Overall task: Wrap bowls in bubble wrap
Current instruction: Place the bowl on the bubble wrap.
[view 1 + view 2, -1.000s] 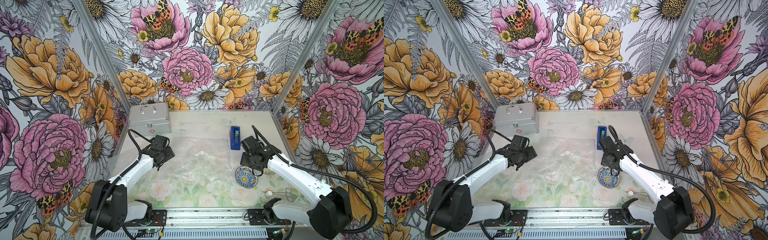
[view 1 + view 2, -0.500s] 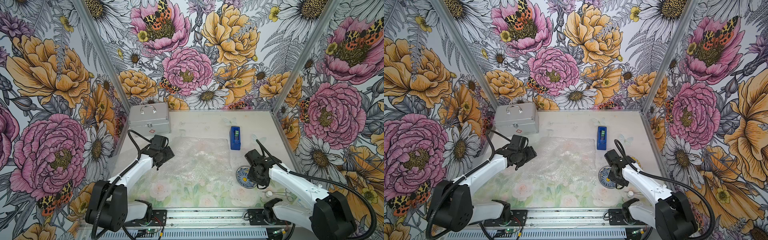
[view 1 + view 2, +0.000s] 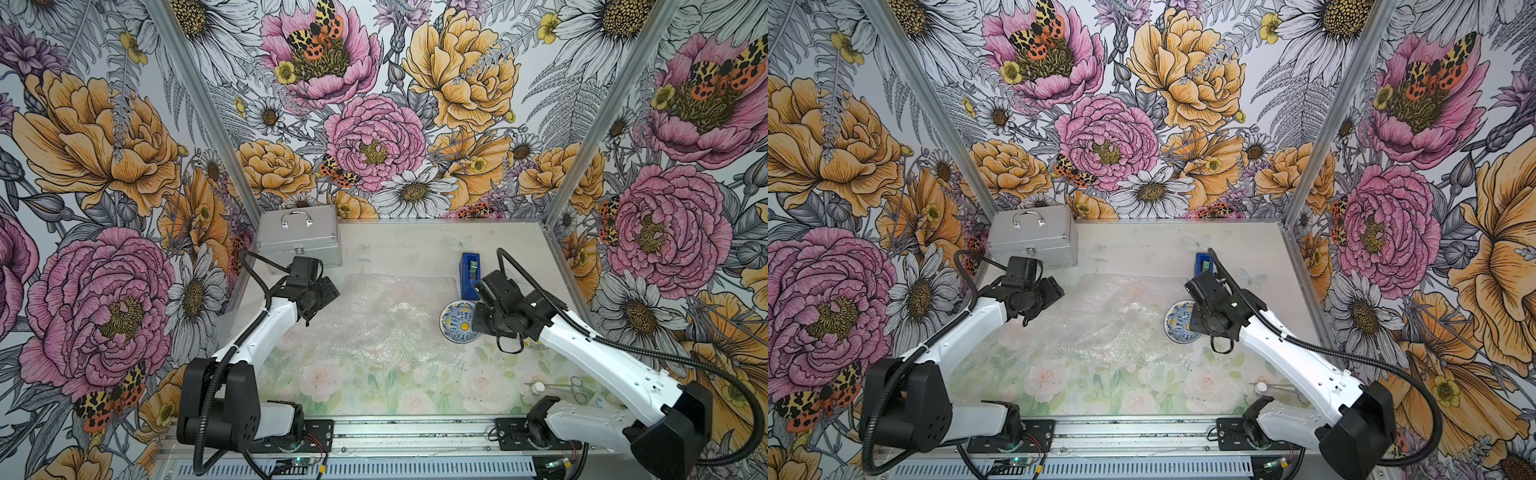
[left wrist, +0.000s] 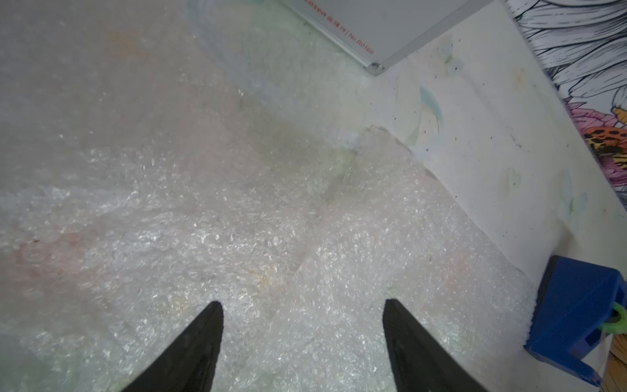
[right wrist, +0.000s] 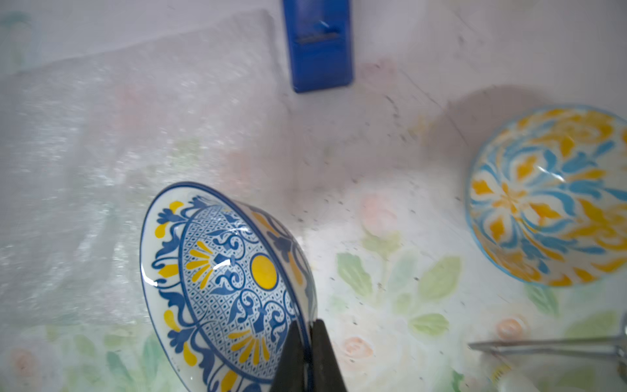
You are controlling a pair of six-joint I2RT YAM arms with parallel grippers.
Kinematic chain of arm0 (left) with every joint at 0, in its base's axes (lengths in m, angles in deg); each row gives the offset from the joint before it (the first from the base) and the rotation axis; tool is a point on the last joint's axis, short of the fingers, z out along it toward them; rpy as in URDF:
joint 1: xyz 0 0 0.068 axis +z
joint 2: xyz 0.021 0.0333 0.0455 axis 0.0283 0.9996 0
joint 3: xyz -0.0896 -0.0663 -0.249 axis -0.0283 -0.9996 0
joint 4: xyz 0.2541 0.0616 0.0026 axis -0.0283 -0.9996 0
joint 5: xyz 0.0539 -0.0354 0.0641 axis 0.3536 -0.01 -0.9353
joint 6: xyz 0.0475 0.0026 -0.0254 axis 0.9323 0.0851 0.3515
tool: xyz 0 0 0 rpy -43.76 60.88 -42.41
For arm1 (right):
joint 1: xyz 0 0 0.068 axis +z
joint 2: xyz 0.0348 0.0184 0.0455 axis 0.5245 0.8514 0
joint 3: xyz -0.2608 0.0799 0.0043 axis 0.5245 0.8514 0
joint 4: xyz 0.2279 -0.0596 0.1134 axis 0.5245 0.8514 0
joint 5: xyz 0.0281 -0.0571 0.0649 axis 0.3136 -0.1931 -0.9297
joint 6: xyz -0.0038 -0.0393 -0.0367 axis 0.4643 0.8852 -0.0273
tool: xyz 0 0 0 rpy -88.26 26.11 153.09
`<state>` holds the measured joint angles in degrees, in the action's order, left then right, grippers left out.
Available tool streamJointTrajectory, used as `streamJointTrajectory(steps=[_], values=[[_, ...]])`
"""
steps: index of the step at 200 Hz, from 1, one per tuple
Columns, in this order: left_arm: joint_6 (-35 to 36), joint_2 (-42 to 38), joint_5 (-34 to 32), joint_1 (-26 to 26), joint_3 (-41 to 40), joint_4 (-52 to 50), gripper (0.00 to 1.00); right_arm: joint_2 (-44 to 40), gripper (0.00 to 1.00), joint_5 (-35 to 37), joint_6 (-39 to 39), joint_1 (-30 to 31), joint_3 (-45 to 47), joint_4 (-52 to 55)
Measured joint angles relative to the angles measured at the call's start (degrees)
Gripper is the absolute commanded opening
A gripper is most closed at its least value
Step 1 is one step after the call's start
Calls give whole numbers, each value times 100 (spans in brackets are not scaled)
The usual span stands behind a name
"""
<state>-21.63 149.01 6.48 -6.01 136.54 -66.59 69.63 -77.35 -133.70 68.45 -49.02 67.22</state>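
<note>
Right gripper has tilted up the small blue-white-yellow ceramic bowl, jaws pinching its rim (left gripper spread); next, probably, centring it on the clear crinkly bubble wrap.

The middle of the desk is open above the flat bubble wrap. At 11 o'clock a silver case fills the corner. At 2 o'clock the blue dispenser stands near the tilted bowl. Around 4 o'clock, scissors and a second bowl narrow the way.

Splayed end effector above bubble wrap, blue dispenser beside
</note>
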Motion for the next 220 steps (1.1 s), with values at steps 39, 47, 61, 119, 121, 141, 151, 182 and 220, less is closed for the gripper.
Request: streamJointTrajectory(steps=[39, 47, 61, 119, 121, 141, 151, 182, 220], values=[[125, 979, 157, 101, 710, 190, 72, 1845, 0, -660, 251, 450, -1003, -1386], [146, 1165, 197, 85, 809, 227, 71, 2201, 0, -793, 286, 452, -1075, -1615], [184, 1488, 219, 13, 988, 254, 71, 2721, 0, -977, 299, 452, -1137, -1893], [431, 2752, -59, -719, 2076, 214, 66, 3233, 0, -1193, 341, 332, -1038, -2210], [437, 2802, -94, -745, 2133, 212, 66, 3233, 0, -1196, 341, 321, -1029, -2225], [529, 3239, -426, -911, 2601, 146, 65, 3233, 0, -1285, 345, 223, -931, -2347], [581, 3416, -619, -935, 2785, 90, 65, 3233, 0, -1327, 369, 205, -907, -2398], [726, 3899, -1191, -951, 3254, -162, 59, 3235, 0, -1373, 424, 188, -861, -2496], [881, 4470, -1445, -979, 3646, -400, 40, 3235, 0, -1432, 426, 188, -848, -2520]])
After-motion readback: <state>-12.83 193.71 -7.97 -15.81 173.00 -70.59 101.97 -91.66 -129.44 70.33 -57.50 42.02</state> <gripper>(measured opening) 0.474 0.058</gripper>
